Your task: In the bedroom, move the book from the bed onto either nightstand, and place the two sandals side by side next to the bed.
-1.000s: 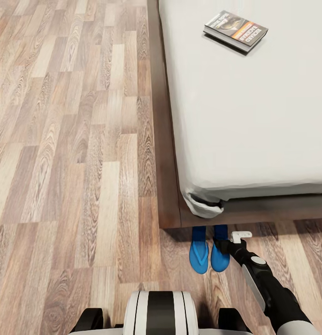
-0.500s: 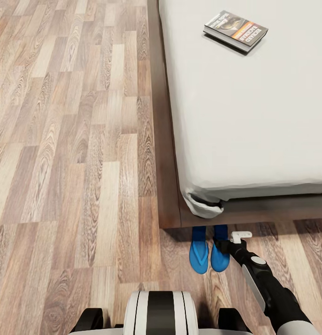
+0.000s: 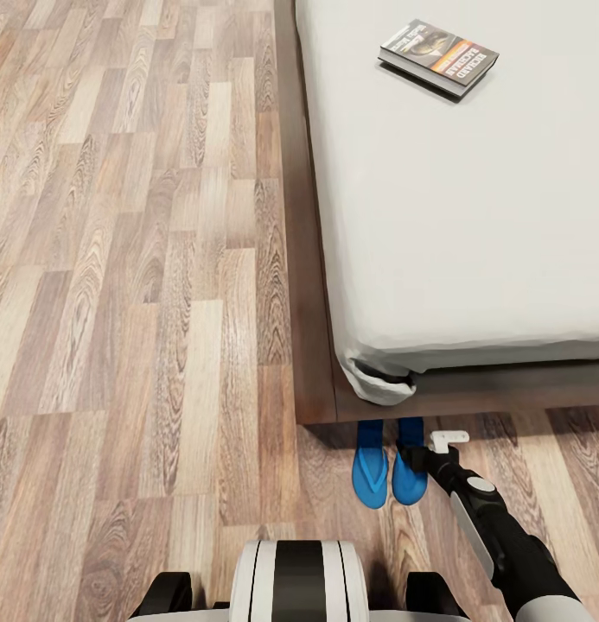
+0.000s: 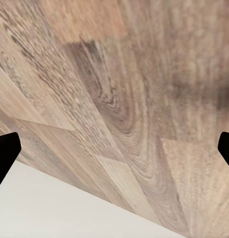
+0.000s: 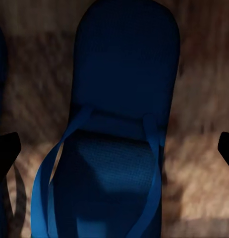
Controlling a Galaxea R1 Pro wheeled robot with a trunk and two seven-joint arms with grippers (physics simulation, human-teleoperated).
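- Head view: right gripper hangs above the two flat bright-blue sandals, side by side at the dark-brown bed frame; greyish orange-banded paperback book lies far beyond, on the light-grey mattress.
- Right wrist view: black fingertips spread wide, straddling one blue sandal, not touching it.
- Left wrist view: left gripper spread over wood-plank floor.

The book lies on the bed. Two blue sandals sit side by side on the wood floor at its foot, the right hand just above them.

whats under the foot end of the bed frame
The heel ends of the two sandals reach under the bed frame's edge, side by side on the floor. How far they reach is covered by the frame. The right gripper hovers over the right-hand one.
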